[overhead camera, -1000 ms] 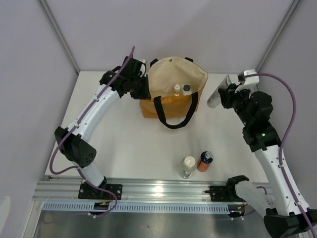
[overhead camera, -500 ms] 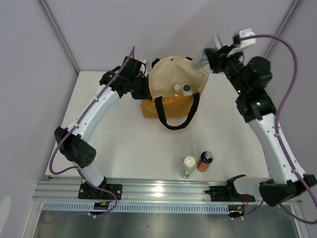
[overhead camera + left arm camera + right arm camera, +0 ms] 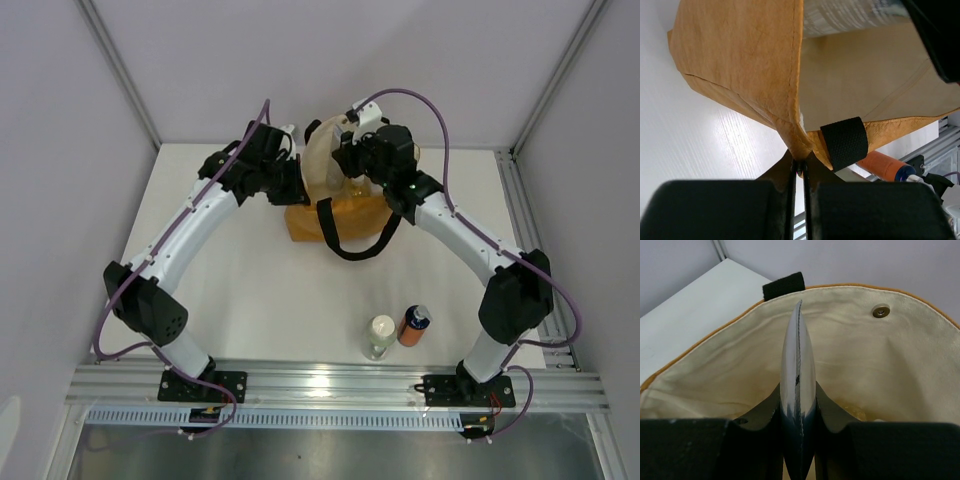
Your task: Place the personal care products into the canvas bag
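The canvas bag (image 3: 300, 215) stands at 12 o'clock on the white counter (image 3: 230, 270), near its far edge. Its outside is mustard-tan and its inside a pale cream. A black loop handle (image 3: 352, 240) hangs down the near face toward 6 o'clock. The right wrist view shows a small round metal snap (image 3: 881, 311) high on one inner wall, and a black strap end (image 3: 784, 286) stitched at the rim.

The left end effector (image 3: 799, 167) is closed on the bag itself, its fingers pinching the folded side seam at the bag's 9 o'clock edge, where the tan cloth bunches into a narrow ridge.

The right end effector (image 3: 798, 412) hangs over the bag's mouth and grips a slim silvery tube (image 3: 798, 365). From the wrist the tube is seen edge-on, with its flat crimped end pointing toward the camera. Grey print on the tube's side shows in the left wrist view.

Two more products stand on the counter at about 5 o'clock, near the front rail and well apart from the bag. One is a clear bottle with a white cap (image 3: 380, 335). The other, an orange bottle with a dark cap (image 3: 414, 325), stands just beside it at its 2 o'clock.

What lies on the bag's floor is partly hidden by the right arm.
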Controlling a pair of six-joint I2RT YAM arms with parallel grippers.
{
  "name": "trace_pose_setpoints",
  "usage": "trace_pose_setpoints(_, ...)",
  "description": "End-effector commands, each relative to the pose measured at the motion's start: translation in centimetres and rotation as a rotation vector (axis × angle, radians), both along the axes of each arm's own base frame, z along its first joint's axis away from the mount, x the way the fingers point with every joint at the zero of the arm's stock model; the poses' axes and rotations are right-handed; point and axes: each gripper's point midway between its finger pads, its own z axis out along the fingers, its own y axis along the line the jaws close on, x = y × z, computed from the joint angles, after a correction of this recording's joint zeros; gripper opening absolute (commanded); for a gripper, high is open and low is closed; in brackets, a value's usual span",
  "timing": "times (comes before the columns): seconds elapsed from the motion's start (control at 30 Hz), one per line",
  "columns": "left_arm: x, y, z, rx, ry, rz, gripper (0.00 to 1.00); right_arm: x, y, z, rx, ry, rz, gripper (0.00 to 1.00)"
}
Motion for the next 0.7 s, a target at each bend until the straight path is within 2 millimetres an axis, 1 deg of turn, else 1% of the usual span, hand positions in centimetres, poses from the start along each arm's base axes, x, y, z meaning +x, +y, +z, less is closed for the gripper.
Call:
trace_pose_setpoints(0.0, -1.0, -0.7, 2.8, -0.078, -0.051, -0.021, 0.06, 1.5, 0.1, 5.4, 0.085, -0.196, -0.032, 0.0)
trace_pose_setpoints(0.07, -0.9, -0.6, 2.9, -0.078, -0.054, -0.018, 0.07, 1.9, 0.3, 4.1, 0.072, -0.184, -0.033, 0.0)
trace_pose_setpoints(0.1, -0.9, -0.6, 2.9, -0.075, -0.056, -0.015, 0.07, 2.3, 0.5, 2.6, 0.055, -0.162, -0.039, 0.0)
trace_pose_setpoints(0.17, -0.9, -0.5, 2.8, -0.072, -0.056, -0.013, 0.08, 2.6, 0.6, 1.2, 0.041, -0.142, -0.04, 0.0)
trace_pose_setpoints(0.2, -0.9, -0.5, 2.9, -0.073, -0.058, -0.013, 0.08, 2.7, 0.7, -0.2, 0.029, -0.123, -0.035, 0.0)
trace_pose_setpoints(0.27, -0.9, -0.4, 2.8, -0.068, -0.055, -0.01, 0.09, 2.7, 1.0, -0.9, 0.034, -0.125, -0.034, 0.0)
trace_pose_setpoints(0.3, -0.8, -0.4, 2.8, -0.066, -0.058, -0.006, 0.1, 2.9, 0.9, -1.6, 0.024, -0.113, -0.038, 0.0)
trace_pose_setpoints(0.33, -0.9, -0.3, 2.8, -0.063, -0.058, -0.006, 0.1, 3.0, 1.0, -2.7, 0.005, -0.091, -0.041, 0.0)
trace_pose_setpoints(0.37, -0.9, -0.3, 2.8, -0.061, -0.059, -0.006, 0.1, 3.0, 1.1, -3.2, -0.012, -0.085, -0.04, 0.0)
trace_pose_setpoints(0.43, -0.8, -0.2, 2.9, -0.058, -0.064, -0.003, 0.12, 3.2, 0.9, -4.9, -0.033, -0.053, -0.056, 0.04)
trace_pose_setpoints(0.53, -0.7, -0.2, 2.7, -0.054, -0.058, -0.004, 0.13, 3.3, 0.6, -6.6, -0.056, -0.023, -0.068, 0.19)
trace_pose_setpoints(0.57, -0.7, -0.2, 2.7, -0.054, -0.058, -0.004, 0.13, 3.2, 0.7, -7.1, -0.064, -0.012, -0.066, 0.22)
trace_pose_setpoints(0.63, -0.7, -0.2, 2.7, -0.054, -0.06, -0.003, 0.14, 3.1, 0.6, -8.0, -0.076, 0.013, -0.068, 0.26)
trace_pose_setpoints(0.67, -0.7, -0.1, 2.7, -0.051, -0.06, -0.001, 0.15, 3.1, 0.6, -8.6, -0.08, 0.025, -0.068, 0.32)
